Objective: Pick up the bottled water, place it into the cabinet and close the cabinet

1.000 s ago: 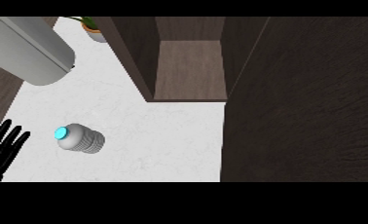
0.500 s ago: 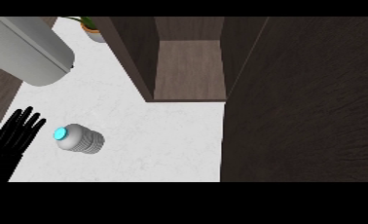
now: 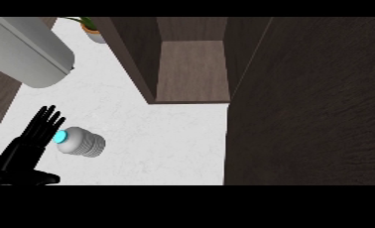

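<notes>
bottle: bottled water stands upright on the white table, blue cap end toward the view's left, not lifted
left hand: left hand comes in at the lower left with fingers straight and spread, tips just beside the cap end; nothing is gripped. Contact with the bottle: cannot tell
right hand: not in view
cabinet: cabinet stands open at upper centre; the inside shelf shows and has nothing on it
door: dark panel filling the right side looks like the open cabinet door, swung toward the camera; my read, hinge not visible
other: grey cylinder at upper left, potted plant behind it; both well apart from the bottle
done: none of the three steps, judged from how things lie
in hand: approach to the grasp; the hand sits on the cap side and needs to wrap the body before any lift
left: grasp, lift, carry right and up to the cabinet opening, set the bottle inside, release, swing the door shut
risk: bottle is round and standing upright, so a nudge at the cap could tip it over
</notes>
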### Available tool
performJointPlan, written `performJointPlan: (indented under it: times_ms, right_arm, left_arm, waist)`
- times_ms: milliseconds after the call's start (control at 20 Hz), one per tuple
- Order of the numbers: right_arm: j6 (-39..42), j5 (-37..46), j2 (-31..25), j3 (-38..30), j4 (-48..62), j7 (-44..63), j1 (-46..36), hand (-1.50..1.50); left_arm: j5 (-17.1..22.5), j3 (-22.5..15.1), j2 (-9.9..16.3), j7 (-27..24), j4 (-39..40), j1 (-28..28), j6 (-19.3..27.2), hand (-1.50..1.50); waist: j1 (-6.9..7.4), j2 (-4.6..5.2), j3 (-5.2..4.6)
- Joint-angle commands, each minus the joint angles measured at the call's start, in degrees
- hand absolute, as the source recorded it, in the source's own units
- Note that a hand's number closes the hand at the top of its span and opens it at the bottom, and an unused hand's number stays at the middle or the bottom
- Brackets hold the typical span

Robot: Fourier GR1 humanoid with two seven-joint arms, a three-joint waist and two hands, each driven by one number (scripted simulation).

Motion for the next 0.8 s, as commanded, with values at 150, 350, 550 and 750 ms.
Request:
performJointPlan:
  times_ms: [150,350,550,750]
  right_arm:
    - [-1.8,1.9,1.1,1.9,1.7,2.0,-3.5,-1.5]
    - [0.5,-2.2,-0.7,-0.7,-1.5,-0.3,2.2,-1.5]
    - [0.1,-1.0,-1.5,-1.5,-0.5,1.0,-1.0,-1.5]
    - [0.0,-0.4,-1.5,0.1,-2.6,2.0,0.6,-1.5]
  left_arm:
    - [-5.1,-1.5,2.4,-11.4,19.7,-5.9,-1.9,-1.5]
    - [-4.9,-2.1,3.3,-12.0,24.0,-9.2,-1.7,-1.5]
    - [-7.0,-2.7,4.5,-17.7,30.9,-12.2,-1.0,-1.5]
    - [-8.7,-5.1,1.4,-20.4,31.5,-11.6,1.1,-1.5]
  waist:
    - [0.08,0.15,-0.07]
    - [-0.17,-0.02,-0.02]
    - [-0.36,0.19,-0.11]
    - [-0.23,0.12,-0.09]
